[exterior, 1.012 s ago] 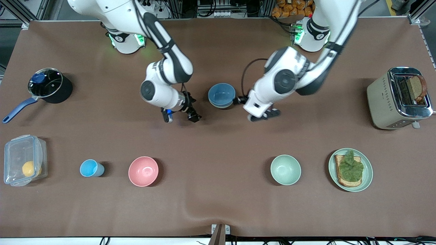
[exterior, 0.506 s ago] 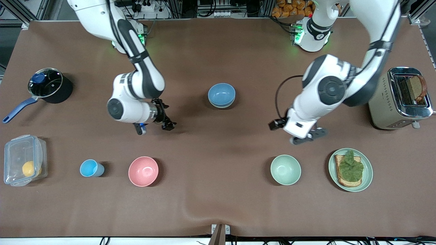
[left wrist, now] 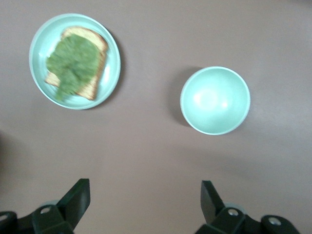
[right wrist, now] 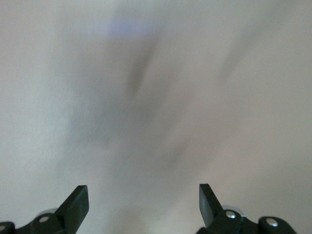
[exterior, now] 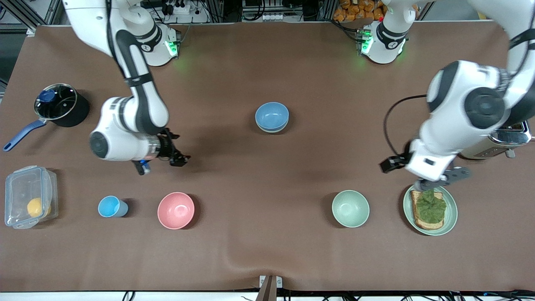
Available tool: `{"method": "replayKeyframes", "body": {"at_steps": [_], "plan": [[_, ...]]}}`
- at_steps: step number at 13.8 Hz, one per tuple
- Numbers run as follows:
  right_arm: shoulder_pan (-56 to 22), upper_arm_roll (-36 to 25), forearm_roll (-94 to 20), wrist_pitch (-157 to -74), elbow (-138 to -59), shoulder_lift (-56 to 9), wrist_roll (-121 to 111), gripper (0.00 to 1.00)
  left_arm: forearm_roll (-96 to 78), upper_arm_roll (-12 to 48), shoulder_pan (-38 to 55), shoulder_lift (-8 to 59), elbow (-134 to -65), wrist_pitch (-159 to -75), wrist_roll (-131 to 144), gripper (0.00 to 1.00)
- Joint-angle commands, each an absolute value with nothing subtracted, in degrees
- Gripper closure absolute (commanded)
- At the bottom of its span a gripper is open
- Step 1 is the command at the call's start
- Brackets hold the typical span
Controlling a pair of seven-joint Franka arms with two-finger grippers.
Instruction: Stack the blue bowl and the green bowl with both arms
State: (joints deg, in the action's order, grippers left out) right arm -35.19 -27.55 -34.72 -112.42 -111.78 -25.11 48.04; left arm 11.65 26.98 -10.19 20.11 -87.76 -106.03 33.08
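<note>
Inspection runs from the right arm's end of the table to the left arm's. One pot (exterior: 62, 105) and one lidded box (exterior: 29, 196) holding a yellow fruit stand at the right arm's end, and one small cup (exterior: 110, 206) comes next. The right gripper (exterior: 161, 164) hangs over bare table near the pink bowl (exterior: 176, 210), fingers spread and empty. At mid-table, farther from the front camera than the pink bowl, sits the blue bowl (exterior: 271, 116). A duller rim shows beneath it, which I judge to be the green bowl (exterior: 271, 131), so the stack appears made. Next come one mint bowl (exterior: 350, 208), then the left gripper (exterior: 441, 179), spread and empty over the rim of the one plate (exterior: 452, 215) with toast, then one toaster (exterior: 518, 136). Count: four bowls, two grippers. The step in hand looks like clearing off. Both grippers should stay high and wide of the stack, and the left should rise rather than dip toward the toast. The nesting should be confirmed level.
</note>
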Motion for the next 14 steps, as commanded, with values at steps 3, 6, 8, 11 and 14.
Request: {"method": "replayKeyframes", "body": {"at_steps": [3,6,8,11,14], "plan": [[-31.83,-34.62,-24.28,-96.01,-102.5,-23.47,37.98,0.0,9.33,27.25,-15.47,14.69,-88.68,-100.65,25.6,0.0],[-24.2,-34.19,-21.99,-87.04,-95.29,-23.73,28.78,0.0,2.57,14.91,-7.25,9.52,-92.09,-99.05,20.93,0.0],[-21.72,-34.28,-16.38,-84.73,-92.56,-23.47,17.9,0.0,-0.08,10.12,-4.05,4.07,-96.83,-99.05,17.42,0.0],[-17.15,-34.19,-14.15,-84.29,-89.13,-22.24,6.98,0.0,-0.18,6.79,0.85,-2.97,-101.59,-99.14,17.14,0.0],[-11.27,-30.51,-12.57,-84.37,-86.67,-18.74,-2.97,0.0,0.52,5.18,4.57,-4.12,-101.25,-98.79,17.41,0.0]]}}
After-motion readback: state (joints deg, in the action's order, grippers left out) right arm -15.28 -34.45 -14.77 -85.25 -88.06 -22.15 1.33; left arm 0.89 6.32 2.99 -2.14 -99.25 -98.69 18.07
